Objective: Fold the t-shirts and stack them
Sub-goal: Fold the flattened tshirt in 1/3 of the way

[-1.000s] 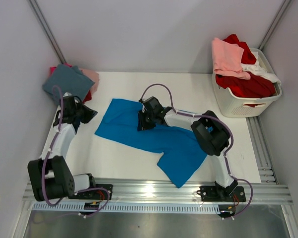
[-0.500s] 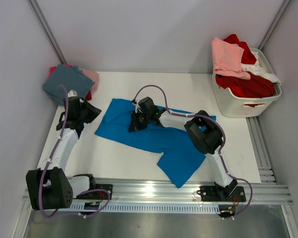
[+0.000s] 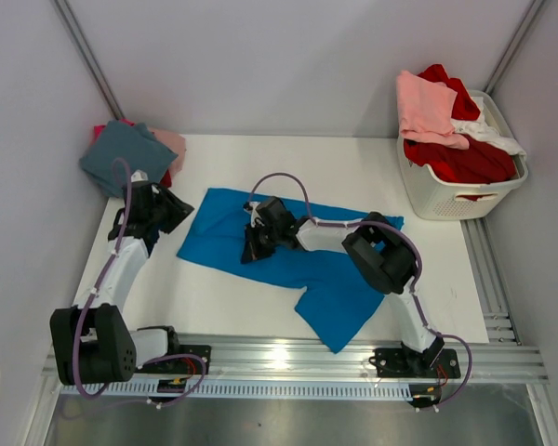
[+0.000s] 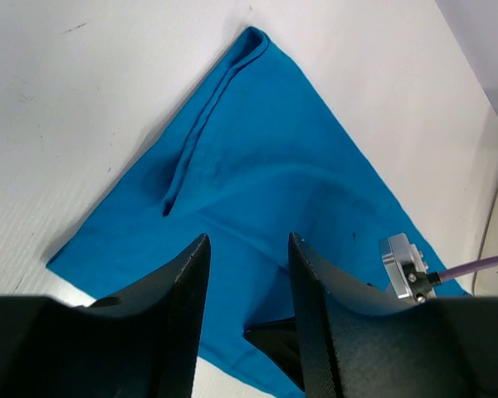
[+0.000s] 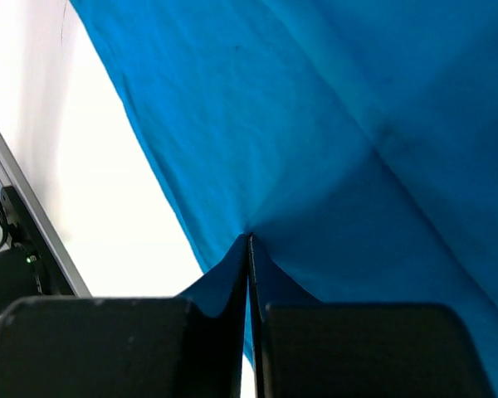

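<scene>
Right gripper has slid left over the last second, jaws clamped on a pinch of the blue t-shirt, and the cloth tents up into them. The shirt lies on the table, trailing behind that pinch. It looks flatter, though the arm hides part. Left gripper jaws are apart and empty, with the shirt's corner just ahead. Reads as smoothing; fold not begun.

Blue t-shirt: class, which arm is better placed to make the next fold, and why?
Right, probably: the right pincer is shut on the blue t-shirt; the left pincer is open, holding nothing.
</scene>
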Robot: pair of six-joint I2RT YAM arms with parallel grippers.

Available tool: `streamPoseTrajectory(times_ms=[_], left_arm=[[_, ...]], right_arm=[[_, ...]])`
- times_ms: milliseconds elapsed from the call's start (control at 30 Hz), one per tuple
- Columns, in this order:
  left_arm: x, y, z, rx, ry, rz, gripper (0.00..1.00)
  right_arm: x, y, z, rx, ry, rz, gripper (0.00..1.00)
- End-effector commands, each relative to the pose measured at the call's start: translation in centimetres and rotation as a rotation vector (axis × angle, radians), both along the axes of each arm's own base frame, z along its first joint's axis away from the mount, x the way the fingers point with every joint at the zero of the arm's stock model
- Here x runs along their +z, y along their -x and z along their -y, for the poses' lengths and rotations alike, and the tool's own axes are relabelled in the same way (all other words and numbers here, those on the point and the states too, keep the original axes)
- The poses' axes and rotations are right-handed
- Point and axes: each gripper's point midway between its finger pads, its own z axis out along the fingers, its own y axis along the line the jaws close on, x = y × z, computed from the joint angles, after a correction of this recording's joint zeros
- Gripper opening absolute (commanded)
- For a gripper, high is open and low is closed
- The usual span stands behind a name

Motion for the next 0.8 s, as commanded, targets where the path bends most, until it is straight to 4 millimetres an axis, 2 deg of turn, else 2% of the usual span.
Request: streamPoseTrajectory(times_ms=[0, 100, 200, 233, 267, 300, 333, 467, 567, 633, 667, 700, 767], left_arm=[[1.9, -1.2, 0.4, -0.034, -0.020, 0.055, 0.47], [1.7, -1.2, 0.3, -0.032, -0.022, 0.041, 0.48], [2.0, -1.2, 0.4, -0.039, -0.022, 0.051, 0.48], [2.1, -1.2, 0.5, -0.039, -0.020, 0.052, 0.48], [2.2, -1.3, 0.6, -0.045, -0.018, 0.057, 0.48], [2.3, -1.3, 0.6, -0.048, -0.015, 0.061, 0.48], [2.3, -1.4, 0.6, -0.048, -0.015, 0.062, 0.48], [2.4, -1.3, 0.8, -0.055, -0.014, 0.063, 0.48], [2.1, -1.4, 1.0, -0.062, -0.014, 0.055, 0.47], [1.8, -1.5, 1.1, -0.066, -0.013, 0.046, 0.47], [1.6, -1.5, 1.2, -0.068, -0.013, 0.042, 0.47], [1.3, -1.5, 1.2, -0.069, -0.008, 0.032, 0.47], [1.0, -1.6, 1.4, -0.075, -0.004, 0.023, 0.47]], right_arm=[[-4.6, 3.0, 3.7, 0.016, 0.187, -0.036, 0.03], [-5.8, 4.4, 5.7, 0.025, 0.286, -0.038, 0.02], [-6.3, 6.7, 8.1, 0.052, 0.399, -0.035, 0.01], [-6.9, 8.3, 9.1, 0.061, 0.433, -0.067, 0.01], [-6.3, 9.4, 9.6, 0.072, 0.433, -0.091, 0.01], [-6.9, 11.5, 10.8, 0.091, 0.459, -0.122, 0.01], [-5.9, 11.9, 10.2, 0.100, 0.435, -0.110, 0.01], [-4.0, 16.1, 13.2, 0.141, 0.449, -0.130, 0.02], [-3.3, 17.0, 15.1, 0.129, 0.466, -0.117, 0.04], [-1.4, 16.4, 14.7, 0.120, 0.418, -0.059, 0.09], [-0.7, 16.1, 14.4, 0.124, 0.396, -0.034, 0.12], [0.6, 15.5, 13.5, 0.123, 0.353, 0.003, 0.18], [2.7, 14.1, 11.3, 0.134, 0.274, 0.070, 0.22]])
